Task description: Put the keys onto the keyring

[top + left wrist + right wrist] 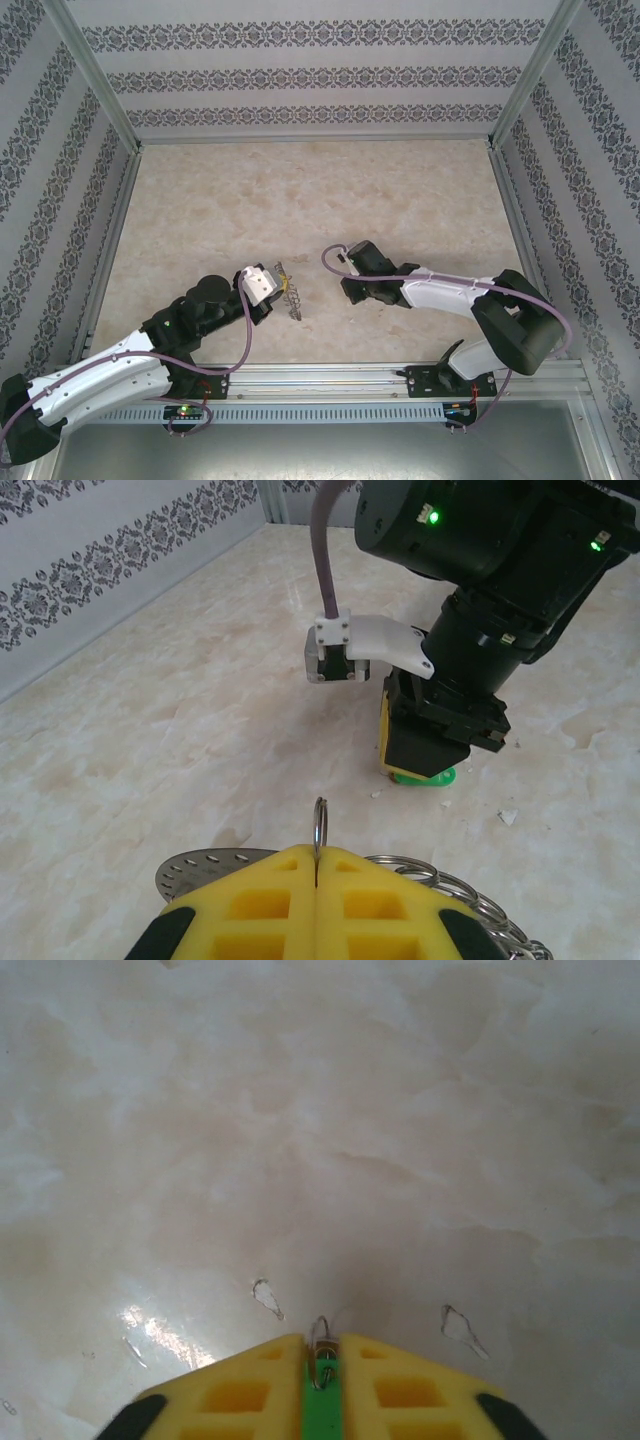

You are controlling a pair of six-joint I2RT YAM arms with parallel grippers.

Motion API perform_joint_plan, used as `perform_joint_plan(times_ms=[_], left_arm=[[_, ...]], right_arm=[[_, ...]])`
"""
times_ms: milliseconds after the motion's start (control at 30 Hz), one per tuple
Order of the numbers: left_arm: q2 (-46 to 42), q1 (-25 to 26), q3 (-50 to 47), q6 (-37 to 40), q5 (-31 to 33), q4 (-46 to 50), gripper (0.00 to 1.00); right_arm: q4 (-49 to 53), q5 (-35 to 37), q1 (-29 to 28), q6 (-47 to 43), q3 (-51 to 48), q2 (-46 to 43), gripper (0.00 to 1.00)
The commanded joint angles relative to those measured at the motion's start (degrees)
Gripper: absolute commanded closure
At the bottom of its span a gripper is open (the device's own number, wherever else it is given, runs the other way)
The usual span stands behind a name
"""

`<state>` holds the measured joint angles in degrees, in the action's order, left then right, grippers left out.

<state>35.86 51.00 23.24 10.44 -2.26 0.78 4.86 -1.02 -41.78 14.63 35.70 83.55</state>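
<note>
Keyring, thin dark wiry metal, stands edge-on from above against my left gripper, over the pale marble worktop; my right gripper is near the ring. Left wrist: my yellow fingers are pinched closed on the ring. Right wrist: my right gripper's narrow gap clamps the tiny green-headed key.
</note>
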Motion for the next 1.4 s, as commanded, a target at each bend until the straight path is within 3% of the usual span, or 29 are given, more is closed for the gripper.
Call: perform_joint_plan(times_ms=[0,333,533,900,1133,1367], left_arm=[[-1.2,0.7,-0.6,0.1,0.9,-4.0,1.00],[-2.6,0.7,-1.2,0.2,0.9,-4.0,1.00],[-3.3,0.7,-1.8,0.0,1.9,-3.8,1.00],[-5.0,0.6,-2.9,-0.9,2.3,-3.5,1.00],[-7.4,0.7,-3.7,-1.4,2.6,-3.0,1.00],[-8.4,0.7,-4.1,-1.4,2.8,-2.7,1.00]], right_arm=[[1.1,-1.7,0.7,-0.4,2.2,0.8,0.79],[9.9,-3.5,2.2,-0.9,7.0,0.1,0.71],[22.2,-4.7,2.6,-4.7,14.9,1.5,0.67],[43.1,0.2,0.7,-14.3,28.9,10.3,0.60],[44.9,-0.5,-1.5,-14.8,33.5,15.9,0.53],[45.0,1.6,-2.8,-14.8,35.5,19.9,0.52]])
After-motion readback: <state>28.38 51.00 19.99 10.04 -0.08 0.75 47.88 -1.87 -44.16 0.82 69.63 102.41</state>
